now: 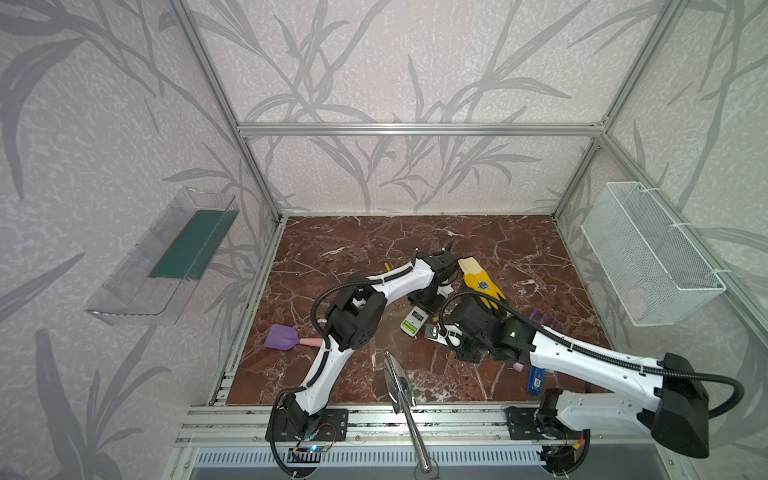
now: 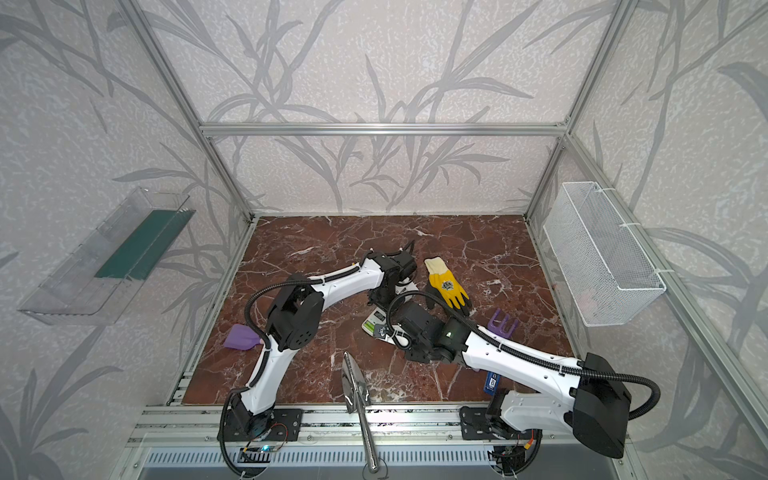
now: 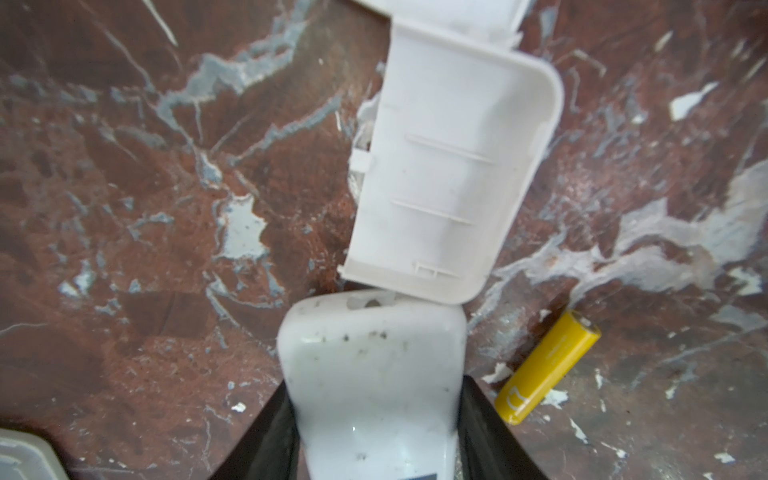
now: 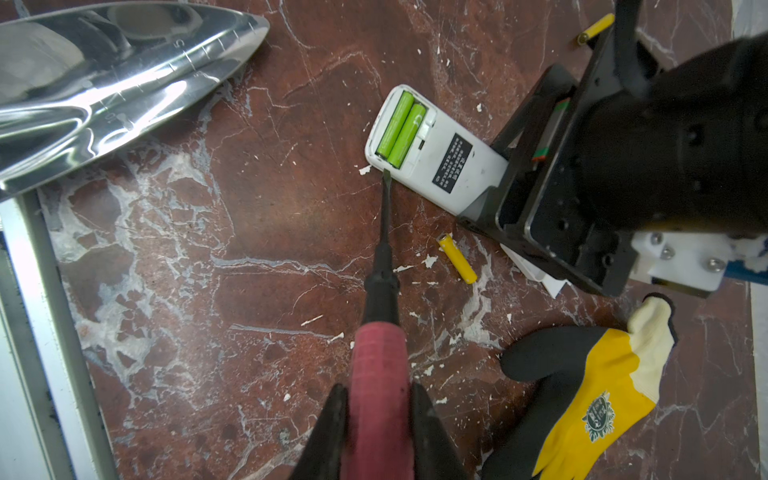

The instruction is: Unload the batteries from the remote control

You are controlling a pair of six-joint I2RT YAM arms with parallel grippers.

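A red-brown marbled counter sits inside an aluminium frame with leaf-patterned walls. A clear bin hangs on one side and a wire basket on the other. In both top views the arms cover the grips, which the wrist views show. The right wrist view shows the white remote control lying back-up, with two green batteries side by side in its open compartment. A yellow battery lies loose on the counter near it, and a second yellow battery lies farther off. The left wrist view shows the detached battery cover plainly. The left pincer, partly spread, clamps the remote's end. The right pincer pinches the pink-handled screwdriver, whose tip is at the remote's edge beside the green batteries.
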